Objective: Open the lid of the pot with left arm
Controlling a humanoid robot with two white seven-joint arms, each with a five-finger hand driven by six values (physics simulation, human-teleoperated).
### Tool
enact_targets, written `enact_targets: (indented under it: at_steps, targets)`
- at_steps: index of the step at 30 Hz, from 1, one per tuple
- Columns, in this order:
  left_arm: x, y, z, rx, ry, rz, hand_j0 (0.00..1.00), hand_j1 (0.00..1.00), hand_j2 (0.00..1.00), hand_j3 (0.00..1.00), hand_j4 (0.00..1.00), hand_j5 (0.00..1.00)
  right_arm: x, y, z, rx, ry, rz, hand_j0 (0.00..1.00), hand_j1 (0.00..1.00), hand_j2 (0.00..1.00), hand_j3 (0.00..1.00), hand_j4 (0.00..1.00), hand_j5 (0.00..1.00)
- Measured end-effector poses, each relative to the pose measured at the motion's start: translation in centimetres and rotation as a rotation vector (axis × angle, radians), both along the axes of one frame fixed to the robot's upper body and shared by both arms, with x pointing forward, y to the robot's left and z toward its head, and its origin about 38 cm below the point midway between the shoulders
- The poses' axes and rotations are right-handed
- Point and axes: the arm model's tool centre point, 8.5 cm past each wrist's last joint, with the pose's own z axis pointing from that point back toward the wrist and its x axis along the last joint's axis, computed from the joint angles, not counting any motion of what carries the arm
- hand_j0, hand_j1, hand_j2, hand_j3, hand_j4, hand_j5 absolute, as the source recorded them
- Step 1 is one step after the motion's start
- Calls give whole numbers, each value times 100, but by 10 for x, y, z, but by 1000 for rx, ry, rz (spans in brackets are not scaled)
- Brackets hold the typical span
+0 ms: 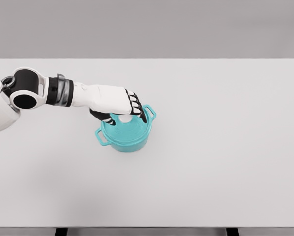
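Left hand [118, 104] fingers [134, 104] are open over the white knob [125, 119] atop the lidded round teal two-handled pot [126, 132] beneath them on the white counter [211, 162]

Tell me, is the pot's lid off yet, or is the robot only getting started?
Not off yet. Done: the left hand has reached the teal pot. In hand: nothing yet; its fingers are open over the white knob on the lid. Left: gripping the knob and lifting the lid, which still sits flat on the pot. The right arm is out of view.
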Motion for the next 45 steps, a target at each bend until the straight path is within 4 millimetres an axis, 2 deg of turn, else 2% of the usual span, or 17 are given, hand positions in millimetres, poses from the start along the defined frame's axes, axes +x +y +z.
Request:
enact_targets:
  at_steps: [8,12,17,23,26,32,35,36,37,38,39,43,45]
  targets:
    - [-2,0,-8,13,14,-3,73,73,73,73,73,73,1,0,0,0,-2,0,100,100,100,100,100,100]
    - [-3,0,-9,16,14,-5,63,63,63,63,63,63,0,0,0,0,0,0,100,100,100,100,100,100]
    - [-2,0,-8,17,11,-5,46,46,46,46,46,46,1,0,0,0,-2,0,100,100,100,100,100,100]
    - [-1,7,-4,27,3,9,41,41,41,41,41,41,0,0,0,0,0,0,100,100,100,100,100,100]
    - [5,24,11,45,-31,39,40,40,40,40,40,40,0,0,0,0,0,0,100,100,100,100,100,100]
    - [9,83,18,128,-51,154,41,41,41,41,41,41,0,0,0,0,0,0,100,100,100,100,100,100]
    - [16,116,13,195,-59,234,46,46,46,46,46,46,0,0,0,0,0,0,100,100,100,100,100,100]
    - [18,124,12,213,-61,256,56,56,56,56,56,56,1,0,0,0,-2,0,100,100,100,100,100,100]
    - [19,130,10,225,-60,271,77,77,77,77,77,77,1,0,0,0,-2,0,100,100,100,100,100,100]
    - [20,134,9,233,-60,282,85,85,85,85,85,85,0,0,0,0,0,0,100,100,100,100,100,100]
    - [21,137,8,238,-58,290,100,100,100,100,100,100,0,0,0,0,0,0,100,100,100,100,100,100]
    - [22,145,3,244,-42,314,100,100,100,100,100,100,1,0,0,0,-2,0,100,100,100,100,100,100]
    - [28,164,-3,248,-14,374,100,100,100,100,100,100,1,0,0,0,-2,0,100,100,100,100,100,100]
